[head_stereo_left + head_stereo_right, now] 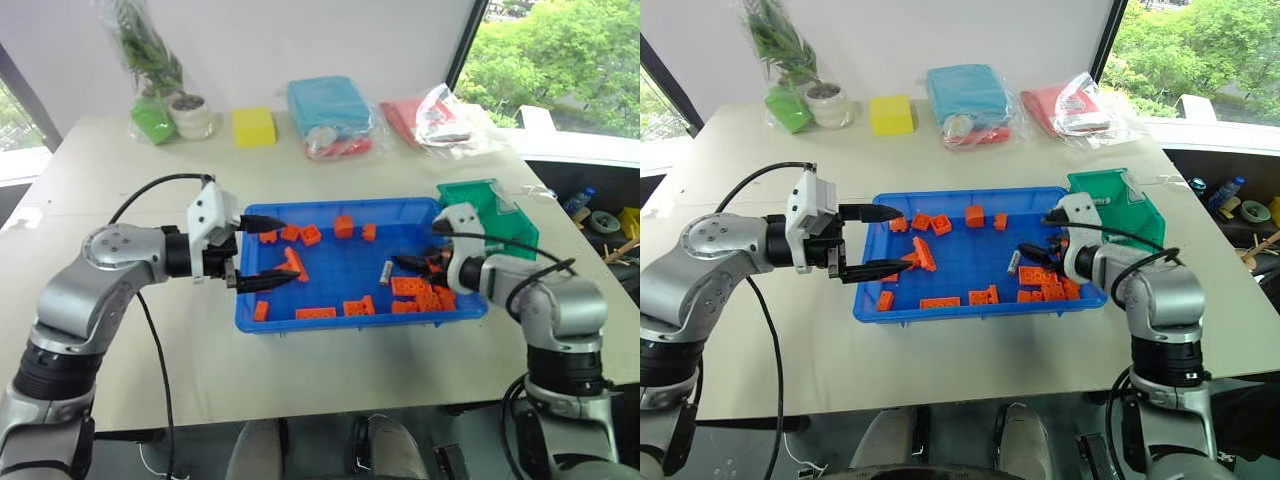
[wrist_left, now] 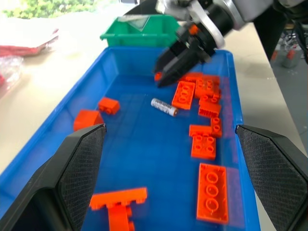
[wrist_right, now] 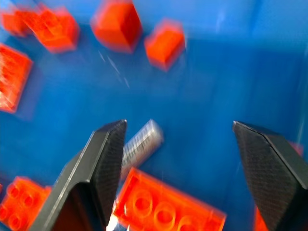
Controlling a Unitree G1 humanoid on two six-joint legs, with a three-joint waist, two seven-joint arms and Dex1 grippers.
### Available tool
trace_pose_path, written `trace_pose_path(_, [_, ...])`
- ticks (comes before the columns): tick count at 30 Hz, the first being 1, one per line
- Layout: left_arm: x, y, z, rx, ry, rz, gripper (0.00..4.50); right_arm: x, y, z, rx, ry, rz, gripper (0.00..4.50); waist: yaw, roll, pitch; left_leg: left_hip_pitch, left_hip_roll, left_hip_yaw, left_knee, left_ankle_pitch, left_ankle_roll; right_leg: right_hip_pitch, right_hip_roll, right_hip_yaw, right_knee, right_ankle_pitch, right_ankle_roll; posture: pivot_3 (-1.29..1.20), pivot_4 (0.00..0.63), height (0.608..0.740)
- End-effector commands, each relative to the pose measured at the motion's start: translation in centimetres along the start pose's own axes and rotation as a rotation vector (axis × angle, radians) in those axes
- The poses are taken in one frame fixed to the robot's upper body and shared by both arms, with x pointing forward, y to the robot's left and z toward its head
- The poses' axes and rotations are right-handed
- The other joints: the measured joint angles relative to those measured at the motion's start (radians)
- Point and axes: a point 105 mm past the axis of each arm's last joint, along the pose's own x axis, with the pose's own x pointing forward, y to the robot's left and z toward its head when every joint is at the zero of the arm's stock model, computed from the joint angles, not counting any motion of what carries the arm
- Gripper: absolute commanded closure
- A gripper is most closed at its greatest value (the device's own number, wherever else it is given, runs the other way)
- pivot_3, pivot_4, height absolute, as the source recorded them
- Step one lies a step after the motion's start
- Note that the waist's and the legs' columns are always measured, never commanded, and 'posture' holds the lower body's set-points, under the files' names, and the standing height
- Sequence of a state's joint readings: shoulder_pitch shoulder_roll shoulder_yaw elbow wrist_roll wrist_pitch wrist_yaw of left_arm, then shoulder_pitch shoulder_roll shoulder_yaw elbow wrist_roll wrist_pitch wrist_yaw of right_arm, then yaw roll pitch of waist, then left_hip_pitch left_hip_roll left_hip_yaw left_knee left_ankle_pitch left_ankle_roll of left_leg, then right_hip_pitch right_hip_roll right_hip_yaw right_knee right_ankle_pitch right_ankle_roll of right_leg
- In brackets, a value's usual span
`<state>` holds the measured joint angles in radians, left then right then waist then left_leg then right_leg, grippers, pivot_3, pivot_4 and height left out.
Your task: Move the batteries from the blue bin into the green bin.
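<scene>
One battery (image 1: 386, 270) lies on the floor of the blue bin (image 1: 300, 322), right of its middle, beside a cluster of orange bricks (image 1: 420, 293) near the bin's right end. More bricks are scattered through the bin, about a dozen or more in all. The green bin (image 1: 490, 212) stands touching the blue bin's far right corner. The left gripper (image 1: 266, 252) reaches in level over the blue bin's left end, jaws wide and empty. The right gripper (image 1: 409, 264) slants down over the bricks just right of the battery, jaws wide, holding nothing. The right wrist view shows the battery (image 3: 140, 144) just beside one finger (image 3: 107, 163), above a long brick (image 3: 168, 207); the left wrist view shows the battery (image 2: 163, 107) lying bare, just in front of the right gripper's tips.
</scene>
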<state>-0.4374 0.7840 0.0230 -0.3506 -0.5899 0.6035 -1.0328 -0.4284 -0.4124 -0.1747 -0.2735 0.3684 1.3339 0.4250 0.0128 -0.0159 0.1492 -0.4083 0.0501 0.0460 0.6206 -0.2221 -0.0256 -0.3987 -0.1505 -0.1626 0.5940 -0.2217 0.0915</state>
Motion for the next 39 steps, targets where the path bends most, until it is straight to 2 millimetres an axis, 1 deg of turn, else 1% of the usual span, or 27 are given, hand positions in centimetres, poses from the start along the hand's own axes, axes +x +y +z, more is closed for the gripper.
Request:
trace_pose_path(1, [-0.5,0.0,1.3,0.047,-0.022,0.021,0.00,-0.1,1.6,0.7,-0.012,-0.033,0.035,0.92,0.001,0.000,0.000,0.000,0.000,0.000,0.000,0.000,0.000,0.000,0.000,0.000,0.000,0.000,0.000,0.00,0.150,0.704])
trace_pose_path(6, [-0.4,0.1,1.5,0.050,-0.022,0.021,0.00,1.0,3.1,0.3,0.001,-0.012,0.078,0.92,0.001,0.000,0.000,0.000,0.000,0.000,0.000,0.000,0.000,0.000,0.000,0.000,0.000,-0.001,-0.002,0.00,0.150,0.704])
trace_pose_path(13, [-0.5,0.3,1.7,0.056,-0.021,0.023,0.00,2.1,2.9,-1.0,-0.019,0.027,0.065,0.92,0.000,-0.001,0.000,0.000,0.000,0.000,0.000,0.000,0.000,-0.004,0.000,0.000,-0.001,-0.002,-0.002,0.00,0.150,0.704])
trace_pose_path(15, [-0.5,0.4,1.8,0.057,-0.021,0.023,0.00,2.4,2.7,-1.4,-0.035,0.037,0.061,1.46,0.000,-0.001,-0.001,0.000,0.000,0.000,0.000,0.000,0.000,-0.004,0.000,0.000,-0.001,-0.002,-0.002,0.00,0.150,0.704])
trace_pose_path(17, [-0.6,0.5,1.8,0.059,-0.020,0.024,0.00,2.7,2.8,-1.6,-0.054,0.040,0.062,2.21,0.000,-0.002,-0.001,0.000,0.000,0.000,0.000,0.000,0.000,-0.004,0.000,0.000,0.000,-0.002,-0.002,0.00,0.150,0.704])
trace_pose_path(18, [-0.6,0.5,1.8,0.060,-0.020,0.025,0.00,2.7,2.9,-1.5,-0.058,0.038,0.066,2.82,0.000,-0.002,-0.001,0.000,0.000,0.000,0.000,0.000,0.000,-0.004,0.000,0.000,-0.001,-0.002,-0.002,0.00,0.150,0.704])
trace_pose_path(20, [-0.7,0.6,1.8,0.061,-0.017,0.026,0.00,2.5,3.0,-1.0,-0.071,0.020,0.083,3.77,0.000,-0.002,-0.001,0.000,0.000,0.000,0.000,0.000,0.000,-0.004,0.000,0.000,0.000,-0.002,-0.002,0.00,0.150,0.704])
trace_pose_path(24, [-0.7,0.8,1.7,0.063,-0.016,0.027,0.00,1.3,2.5,1.8,-0.095,-0.067,0.096,3.77,0.001,-0.001,-0.001,0.000,0.000,0.000,0.000,0.000,0.000,-0.004,0.000,0.000,-0.001,-0.002,-0.002,0.00,0.150,0.704])
trace_pose_path(26, [-0.7,0.8,1.7,0.063,-0.016,0.025,0.00,0.1,0.8,4.3,-0.082,-0.138,0.054,3.77,0.001,-0.001,0.000,0.000,0.000,0.000,0.000,0.000,0.000,-0.005,0.000,0.000,-0.001,-0.002,-0.002,0.00,0.150,0.704])
trace_pose_path(27, [-0.7,0.8,1.7,0.062,-0.017,0.023,0.00,-0.7,-0.6,5.7,-0.072,-0.176,0.015,3.77,0.001,0.000,0.000,-0.001,0.000,0.000,0.000,0.000,0.000,-0.005,0.000,0.000,-0.001,-0.002,-0.002,0.00,0.150,0.704])
trace_pose_path(28, [-0.6,0.8,1.6,0.061,-0.017,0.022,0.00,-1.3,-1.4,6.6,-0.065,-0.202,-0.010,3.77,0.001,0.001,0.001,-0.001,0.000,0.000,0.000,0.000,0.000,-0.005,0.000,0.000,-0.001,-0.002,-0.002,0.00,0.150,0.704])
trace_pose_path(29, [-0.6,0.8,1.5,0.059,-0.017,0.018,0.00,-2.3,-3.0,7.7,-0.066,-0.229,-0.062,3.77,0.002,0.001,0.001,-0.001,0.000,0.000,0.000,0.000,0.000,-0.005,0.000,0.000,-0.001,-0.001,-0.002,0.00,0.150,0.704])
trace_pose_path(31, [-0.6,0.7,1.3,0.054,-0.016,0.013,0.00,-4.1,-5.7,9.1,-0.062,-0.263,-0.142,3.77,0.004,0.001,0.001,-0.001,0.000,0.000,0.000,0.000,0.000,-0.005,0.000,0.000,-0.001,-0.001,-0.002,0.00,0.150,0.704])
trace_pose_path(32, [-0.5,0.7,1.2,0.051,-0.016,0.011,0.00,-4.8,-6.7,9.6,-0.058,-0.272,-0.169,3.77,0.004,0.001,0.001,-0.001,0.000,0.000,0.000,0.000,0.000,-0.005,0.000,0.000,-0.001,-0.002,-0.002,0.00,0.150,0.704])
trace_pose_path(33, [-0.6,0.7,1.2,0.050,-0.016,0.009,0.00,-5.2,-7.2,9.7,-0.055,-0.275,-0.180,3.77,0.003,0.000,0.000,-0.001,0.000,0.000,-0.001,0.000,0.001,-0.005,0.000,0.000,-0.002,-0.002,-0.002,0.00,0.150,0.704])
trace_pose_path(36, [-0.4,0.8,1.1,0.047,-0.018,0.004,0.00,-6.2,-9.4,9.5,-0.071,-0.266,-0.257,3.77,-0.002,-0.001,0.000,-0.001,0.000,0.001,-0.003,0.000,0.001,-0.001,0.000,0.000,-0.002,-0.001,-0.001,0.00,0.150,0.704])
trace_pose_path(37, [-0.4,0.8,1.1,0.047,-0.019,0.002,0.00,-6.3,-9.9,9.3,-0.075,-0.264,-0.275,3.77,-0.003,-0.001,0.000,0.000,0.000,0.001,-0.003,0.000,0.001,-0.001,0.000,0.000,-0.002,-0.001,0.000,0.00,0.150,0.704])
trace_pose_path(39, [-0.3,0.8,1.1,0.049,-0.021,-0.002,0.00,-6.3,-10.4,9.0,-0.096,-0.251,-0.292,3.22,-0.003,0.000,0.000,0.000,0.000,0.002,-0.004,0.000,0.001,-0.002,0.000,0.000,-0.002,0.000,0.000,0.00,0.150,0.704])
